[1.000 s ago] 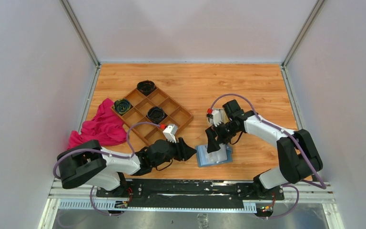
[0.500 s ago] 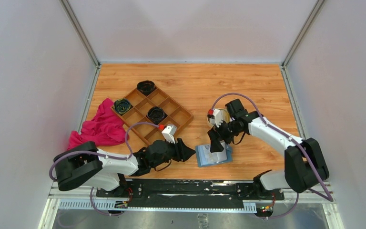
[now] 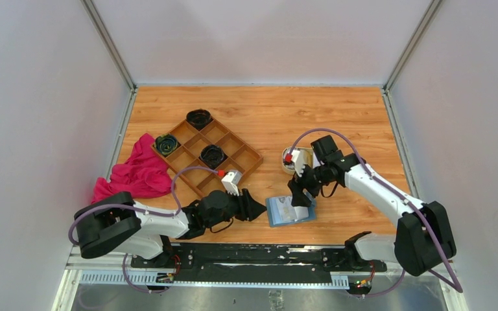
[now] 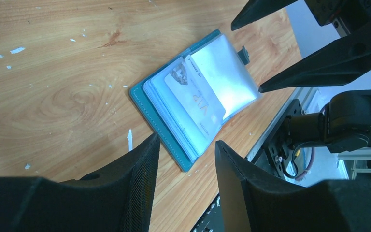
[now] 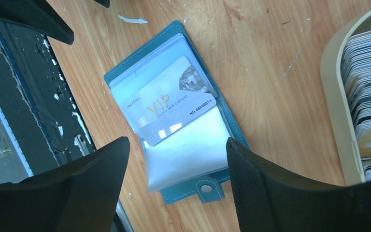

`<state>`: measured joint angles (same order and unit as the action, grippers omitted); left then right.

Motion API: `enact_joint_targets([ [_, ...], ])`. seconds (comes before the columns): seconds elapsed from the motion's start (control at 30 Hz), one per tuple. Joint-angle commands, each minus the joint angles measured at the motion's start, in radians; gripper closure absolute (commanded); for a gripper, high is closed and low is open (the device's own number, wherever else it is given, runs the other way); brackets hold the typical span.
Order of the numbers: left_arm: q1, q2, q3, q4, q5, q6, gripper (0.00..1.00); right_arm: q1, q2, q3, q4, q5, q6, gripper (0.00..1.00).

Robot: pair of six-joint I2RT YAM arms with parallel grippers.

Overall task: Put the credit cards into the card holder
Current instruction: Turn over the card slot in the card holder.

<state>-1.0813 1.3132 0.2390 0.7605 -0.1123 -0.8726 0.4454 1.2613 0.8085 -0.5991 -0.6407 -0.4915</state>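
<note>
– One card seated so far? Report status.
– One confirmed. The card holder (image 3: 290, 211) lies open on the table (image 3: 337, 116), lower centre of the overhead frame. A VIP credit card (image 5: 166, 108) sits part-way under its clear sleeve, upper part showing. Judged: first insertion done or nearly done.
– Remaining stock?
– Many credit cards (image 5: 367, 92) stand stacked in the cream tray (image 5: 335, 111), right edge of the right wrist frame, near the holder. Most of the task is judged outstanding.
– Arm pose and end-effector state?
– Right gripper (image 3: 300, 194) hangs over the holder's right part, arm stretched in from lower right, jaws spread wide, nothing between them. Left gripper (image 3: 254, 207) lies low, just left of the holder, pointing at it, jaws part-open and empty, not touching it as far as the left wrist frame shows
</note>
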Motion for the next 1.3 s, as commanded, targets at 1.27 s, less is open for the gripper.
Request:
enact_joint_targets([
  [1.27, -0.003, 0.103, 0.005, 0.029, 0.039, -0.017, 0.52, 0.019, 0.023, -0.058, -0.068, 0.067, -0.211, 0.61],
])
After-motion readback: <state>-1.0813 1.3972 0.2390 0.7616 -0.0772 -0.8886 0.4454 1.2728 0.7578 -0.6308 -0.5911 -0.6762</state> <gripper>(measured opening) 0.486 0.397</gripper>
